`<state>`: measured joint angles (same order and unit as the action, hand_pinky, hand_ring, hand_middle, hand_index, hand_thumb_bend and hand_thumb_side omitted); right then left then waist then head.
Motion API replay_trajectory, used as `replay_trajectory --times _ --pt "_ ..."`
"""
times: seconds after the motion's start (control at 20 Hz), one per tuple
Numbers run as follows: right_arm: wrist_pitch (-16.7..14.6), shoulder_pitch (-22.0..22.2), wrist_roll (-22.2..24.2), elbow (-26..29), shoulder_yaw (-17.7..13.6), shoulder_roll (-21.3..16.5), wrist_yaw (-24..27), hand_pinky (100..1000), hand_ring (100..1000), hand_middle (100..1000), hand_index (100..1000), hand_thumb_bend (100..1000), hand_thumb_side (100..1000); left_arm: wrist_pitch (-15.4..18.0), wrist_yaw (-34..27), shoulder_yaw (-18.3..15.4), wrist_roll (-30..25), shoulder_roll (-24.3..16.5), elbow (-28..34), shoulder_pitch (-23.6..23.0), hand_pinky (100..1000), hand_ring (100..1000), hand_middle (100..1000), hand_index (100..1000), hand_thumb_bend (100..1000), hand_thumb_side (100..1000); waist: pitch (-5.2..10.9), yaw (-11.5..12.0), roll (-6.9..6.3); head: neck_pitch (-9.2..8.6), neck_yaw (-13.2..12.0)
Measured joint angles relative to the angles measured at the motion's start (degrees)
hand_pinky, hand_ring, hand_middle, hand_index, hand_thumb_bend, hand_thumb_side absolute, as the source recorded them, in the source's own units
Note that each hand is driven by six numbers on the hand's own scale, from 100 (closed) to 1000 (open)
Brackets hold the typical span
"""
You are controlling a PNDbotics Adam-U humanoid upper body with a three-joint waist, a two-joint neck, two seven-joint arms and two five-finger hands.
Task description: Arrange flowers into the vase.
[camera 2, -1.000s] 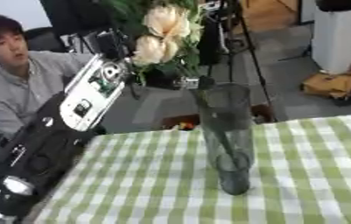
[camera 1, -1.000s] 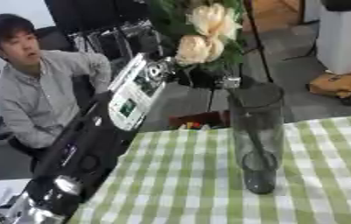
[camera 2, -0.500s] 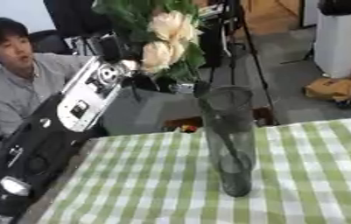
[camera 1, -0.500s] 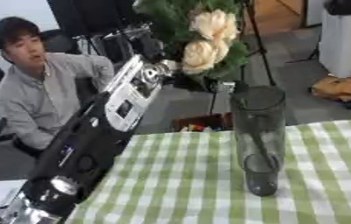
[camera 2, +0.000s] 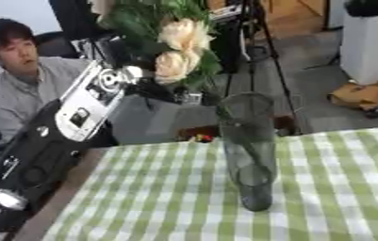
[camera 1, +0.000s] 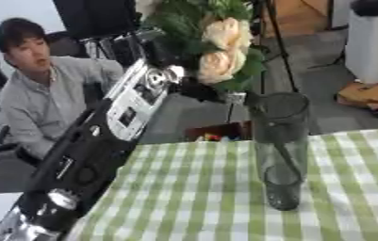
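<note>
A tall dark glass vase (camera 1: 280,150) stands upright on the checked tablecloth (camera 1: 192,197), near the table's far edge. My left arm rises from the lower left corner to a bunch of cream roses with green leaves (camera 1: 225,52). My left hand (camera 1: 193,87) shows as a dark shape open beside the stems just under the leaves. The bunch stands in the vase, leaning left over its mouth, with its lower stem end (camera 1: 234,97) near the vase's bottom. A dark stem is inside the vase. My right hand shows in neither view.
The green and white cloth covers the table out to its far edge (camera 1: 225,141). Beyond it are the floor, a tripod leg (camera 1: 274,33), a white cabinet (camera 1: 373,42) and a brown box (camera 1: 369,94) at the right.
The roses have shifted slightly beside my left hand. The vase has not moved; the whole picture has shifted slightly.
</note>
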<state>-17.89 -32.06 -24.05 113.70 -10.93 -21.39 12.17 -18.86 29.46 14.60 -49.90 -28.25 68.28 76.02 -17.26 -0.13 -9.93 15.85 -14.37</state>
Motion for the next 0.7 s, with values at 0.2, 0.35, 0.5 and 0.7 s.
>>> replay_trajectory --times 0.2,0.35,0.5,0.7 --pt "0.01 0.23 -0.04 0.0 0.0 0.0 -0.02 734 809 808 825 100 1000 -0.03 -0.49 0.0 -0.58 -0.67 0.43 -0.5 871 988 1000 1000 580 837 0.2 0.17 0.0 0.38 0.39" --pt "-0.02 0.23 -0.19 0.0 0.0 0.01 -0.09 734 809 808 825 100 1000 -0.09 -0.87 0.0 -0.7 -1.09 0.78 -0.8 869 987 1000 1000 572 838 0.34 0.2 0.0 0.65 0.58" --pt "-0.05 0.23 -0.32 0.0 0.0 0.03 -0.28 735 809 808 825 100 1000 -0.09 -1.28 0.0 -0.7 -1.19 1.03 -0.92 871 987 1000 1000 572 836 0.34 0.23 0.0 0.72 0.72" --pt "0.01 0.24 -0.46 0.0 0.0 0.06 -0.48 735 809 808 825 100 1000 -0.09 -1.51 0.13 -0.7 -1.53 1.06 -1.09 877 989 1000 1000 570 832 0.36 0.53 0.0 0.77 0.89"
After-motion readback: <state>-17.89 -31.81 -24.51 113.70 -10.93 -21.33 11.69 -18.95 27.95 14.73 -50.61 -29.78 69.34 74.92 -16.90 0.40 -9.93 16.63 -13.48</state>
